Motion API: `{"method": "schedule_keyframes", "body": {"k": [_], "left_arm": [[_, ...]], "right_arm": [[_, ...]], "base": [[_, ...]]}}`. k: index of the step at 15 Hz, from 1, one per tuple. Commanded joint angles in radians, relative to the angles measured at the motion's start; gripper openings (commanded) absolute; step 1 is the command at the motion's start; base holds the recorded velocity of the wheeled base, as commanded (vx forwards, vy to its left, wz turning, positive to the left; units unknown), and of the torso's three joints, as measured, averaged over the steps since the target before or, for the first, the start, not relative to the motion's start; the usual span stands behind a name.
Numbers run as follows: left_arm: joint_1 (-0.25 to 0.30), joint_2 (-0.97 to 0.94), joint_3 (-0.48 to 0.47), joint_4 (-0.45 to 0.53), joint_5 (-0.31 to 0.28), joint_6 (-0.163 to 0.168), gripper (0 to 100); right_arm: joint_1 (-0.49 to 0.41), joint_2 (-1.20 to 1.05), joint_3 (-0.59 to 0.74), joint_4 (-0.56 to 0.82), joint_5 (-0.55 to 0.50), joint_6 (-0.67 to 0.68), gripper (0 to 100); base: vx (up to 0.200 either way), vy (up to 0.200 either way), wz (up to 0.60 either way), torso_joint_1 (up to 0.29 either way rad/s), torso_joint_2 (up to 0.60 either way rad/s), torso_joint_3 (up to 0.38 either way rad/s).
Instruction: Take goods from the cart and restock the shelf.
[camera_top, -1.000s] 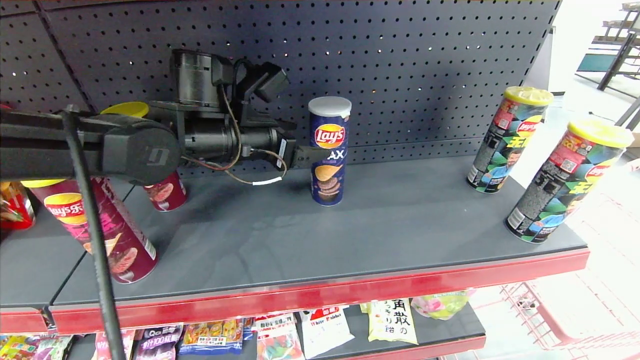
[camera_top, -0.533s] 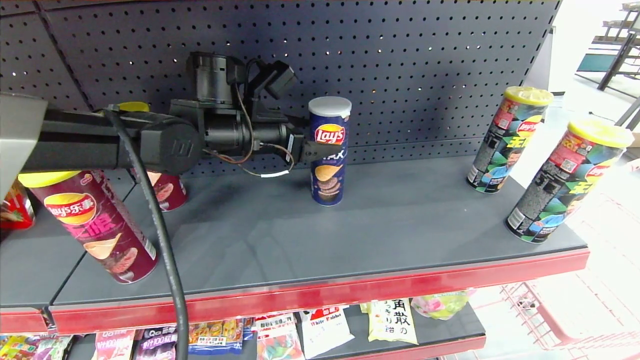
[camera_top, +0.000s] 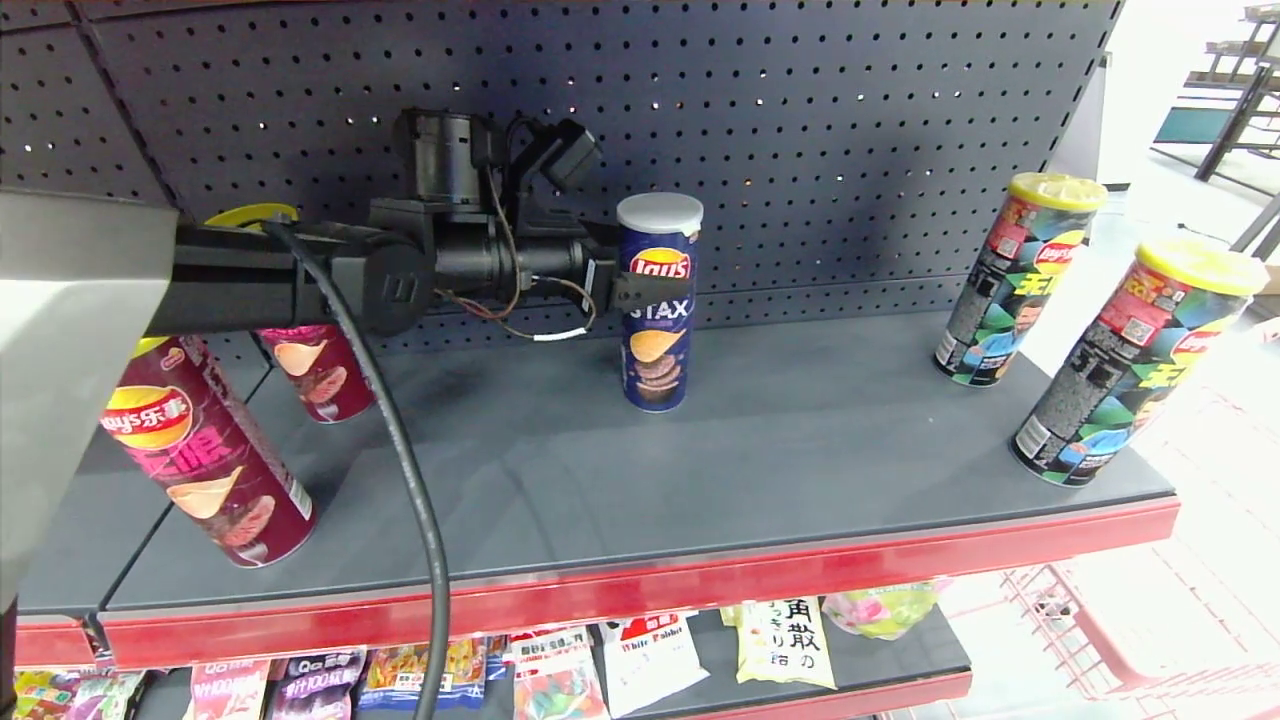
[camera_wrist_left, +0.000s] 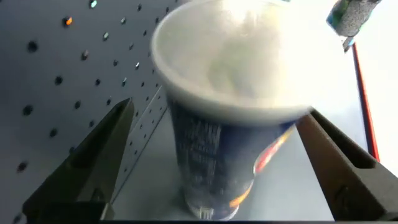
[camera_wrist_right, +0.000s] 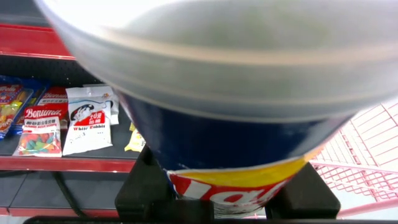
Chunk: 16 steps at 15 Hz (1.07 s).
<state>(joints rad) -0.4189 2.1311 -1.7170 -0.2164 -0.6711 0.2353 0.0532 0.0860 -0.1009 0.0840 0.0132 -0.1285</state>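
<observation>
While the right tool pinches a can, the spread left tool has moved in around the tube.

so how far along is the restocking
Done: one blue can stands upright on the shelf, the open left gripper around it, not touching. In hand: the right gripper holds a second can. Left: setting that one on the shelf.

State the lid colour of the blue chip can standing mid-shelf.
Pale grey lid on the blue can, best seen in the head view.
</observation>
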Motion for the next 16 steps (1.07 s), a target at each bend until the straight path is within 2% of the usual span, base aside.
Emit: {"method": "schedule_keyframes", "body": {"k": [1,4,8,9,10,16], "left_arm": [[-0.003,0.033,-0.027,-0.001,-0.005,-0.002,100],[-0.003,0.05,-0.038,-0.003,-0.022,-0.002,100],[-0.004,0.102,-0.134,0.0,-0.024,-0.004,100],[-0.004,0.104,-0.134,0.0,-0.024,-0.004,100],[-0.006,0.115,-0.136,-0.001,-0.024,-0.002,0],[-0.014,0.112,-0.134,0.003,-0.024,-0.004,0]], "right_arm": [[0.0,0.001,0.0,0.0,-0.001,0.0,0],[0.0,0.0,-0.002,0.014,-0.007,0.0,0],[0.0,0.001,-0.002,0.017,-0.009,0.0,0],[0.0,0.001,-0.002,0.017,-0.009,0.0,0],[0.0,0.001,0.0,0.017,-0.007,0.0,0],[0.0,0.001,0.004,0.019,-0.007,0.0,0]], "base": [[0.0,0.0,0.0,0.0,0.0,0.0],[0.0,0.0,0.0,0.0,0.0,0.0],[0.0,0.0,0.0,0.0,0.0,0.0],[0.0,0.0,0.0,0.0,0.0,0.0],[0.0,0.0,0.0,0.0,0.0,0.0],[0.0,0.0,0.0,0.0,0.0,0.0]]}}
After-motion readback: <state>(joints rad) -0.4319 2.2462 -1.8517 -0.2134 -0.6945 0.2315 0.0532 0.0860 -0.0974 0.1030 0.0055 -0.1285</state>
